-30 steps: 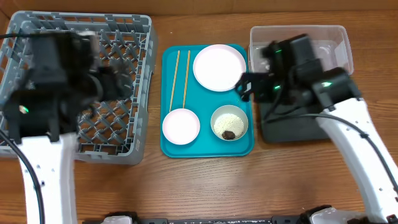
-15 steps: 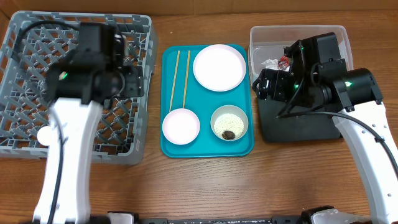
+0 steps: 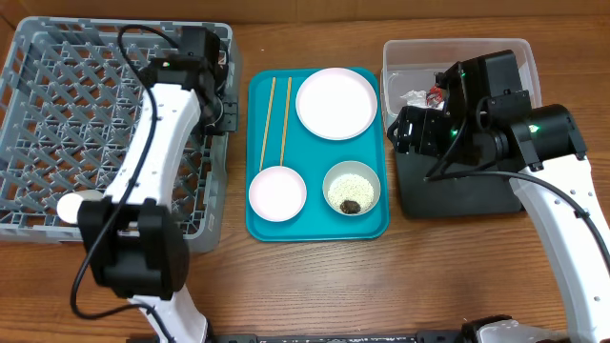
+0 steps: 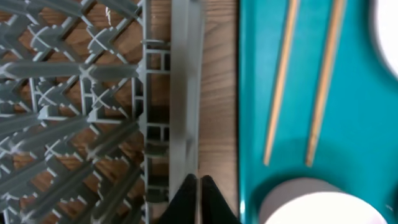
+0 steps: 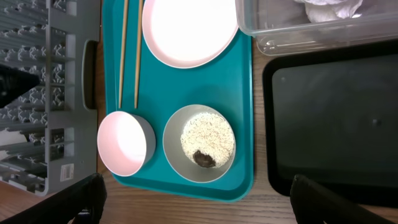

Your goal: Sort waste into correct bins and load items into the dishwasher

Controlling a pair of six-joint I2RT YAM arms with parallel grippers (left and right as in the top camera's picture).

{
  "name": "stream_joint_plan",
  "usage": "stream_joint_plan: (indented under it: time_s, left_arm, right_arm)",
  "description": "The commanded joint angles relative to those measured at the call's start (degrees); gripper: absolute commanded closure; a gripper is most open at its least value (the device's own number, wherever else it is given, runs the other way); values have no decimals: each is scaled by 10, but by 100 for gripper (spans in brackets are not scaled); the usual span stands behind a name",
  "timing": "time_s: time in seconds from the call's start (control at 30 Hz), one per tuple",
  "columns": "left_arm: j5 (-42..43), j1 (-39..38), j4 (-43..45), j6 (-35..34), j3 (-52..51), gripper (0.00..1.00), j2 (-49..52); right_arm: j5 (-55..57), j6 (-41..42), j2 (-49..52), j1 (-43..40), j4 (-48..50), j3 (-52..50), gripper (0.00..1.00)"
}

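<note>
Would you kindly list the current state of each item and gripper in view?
left gripper: shut, empty
right gripper: open, empty
plate: empty
pinkish bowl: empty, upright
greenish bowl: holds rice, brown lump
clear tub: holds paper scrap, red wrapper
black tray: empty where visible
cup: in dish rack

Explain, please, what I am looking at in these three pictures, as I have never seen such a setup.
This is a robot with two arms at a wooden table, each ending in a two-finger gripper. One picture looks down from above; the other two come from cameras on the wrists. The left gripper is shut and empty, beside the edge of a grey dish rack, which holds a small white cup. The right gripper is open and empty, by a black tray. On the teal tray lie two chopsticks, a white plate, a pink bowl and a bowl of rice. A clear tub holds crumpled waste.
</note>
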Motion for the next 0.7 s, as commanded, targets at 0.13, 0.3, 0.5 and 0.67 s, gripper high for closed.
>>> stream_joint_plan:
  time_s: [0.13, 0.3, 0.5, 0.67]
  left_arm:
    - [-43, -3, 16, -4, -5, 61, 52]
    - [-40, -4, 16, -10, -5, 50, 55]
    - [-39, -4, 19, -12, -5, 69, 56]
    - [-39, -4, 19, -40, -5, 87, 56]
  right_arm:
    - [4, -2, -10, -2, 2, 6, 4]
    - [4, -4, -10, -2, 1, 6, 4]
    - [4, -4, -10, -2, 1, 6, 4]
    - [4, -4, -10, -2, 0, 6, 4]
